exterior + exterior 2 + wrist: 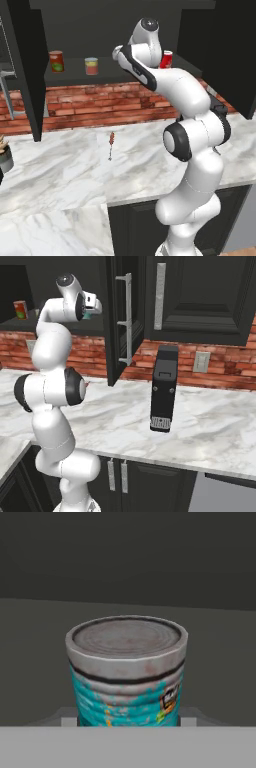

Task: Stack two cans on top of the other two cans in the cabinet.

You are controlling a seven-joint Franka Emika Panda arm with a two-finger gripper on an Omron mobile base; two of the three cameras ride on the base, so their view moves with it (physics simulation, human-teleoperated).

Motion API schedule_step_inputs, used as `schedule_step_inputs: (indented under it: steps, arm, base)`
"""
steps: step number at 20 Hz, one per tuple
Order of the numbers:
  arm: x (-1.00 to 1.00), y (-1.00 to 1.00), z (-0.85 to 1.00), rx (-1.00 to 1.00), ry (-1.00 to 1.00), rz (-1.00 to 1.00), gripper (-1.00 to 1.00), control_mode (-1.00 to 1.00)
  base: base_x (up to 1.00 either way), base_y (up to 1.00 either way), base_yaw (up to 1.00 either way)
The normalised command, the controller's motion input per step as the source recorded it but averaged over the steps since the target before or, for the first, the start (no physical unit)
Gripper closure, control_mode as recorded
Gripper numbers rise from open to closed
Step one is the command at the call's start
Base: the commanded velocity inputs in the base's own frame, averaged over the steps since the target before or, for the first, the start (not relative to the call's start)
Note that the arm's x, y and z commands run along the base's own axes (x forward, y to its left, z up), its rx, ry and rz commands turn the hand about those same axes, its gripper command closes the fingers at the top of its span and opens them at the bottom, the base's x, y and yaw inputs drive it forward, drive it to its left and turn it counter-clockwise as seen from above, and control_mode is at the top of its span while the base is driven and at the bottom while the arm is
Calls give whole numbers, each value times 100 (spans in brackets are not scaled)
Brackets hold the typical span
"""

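A teal-blue can (125, 672) with a grey top stands upright on the dark shelf, close in front of the hand. My gripper (128, 721) is shut on its lower body, with one finger at each side. In the right base view the hand (91, 307) reaches into the cabinet (100, 76) with a bit of teal under it. On the shelf, the dark red can with a green label (56, 61) stands far left. The salmon-pink can (91, 65) is right of it. The bright red can (166, 59) peeks out behind my arm.
The cabinet's open door with a long handle (125, 318) hangs right of the arm. A black appliance (164, 388) stands on the marble counter (65, 165). A small red-handled utensil (111, 144) lies on it, and a potted plant (5, 155) is at the left edge.
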Motion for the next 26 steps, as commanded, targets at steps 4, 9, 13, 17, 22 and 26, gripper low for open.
schedule_step_inputs:
  steps: [4,9,13,17,22,26]
  arm:
    - [-17,2,0,0,-3,0,100,-100]
    - [-20,10,5,0,-7,-1,100,-100]
    - [-25,8,6,0,-12,-6,100,-100]
    - [-27,12,0,0,-21,-5,100,-100]
    - [-25,9,1,-4,-23,-6,100,-100]
    - [-14,0,11,-6,-22,-1,100,-100]
  base:
    - [0,0,0]
    - [0,0,0]
    - [0,0,0]
    - [0,0,0]
    - [0,0,0]
    - [0,0,0]
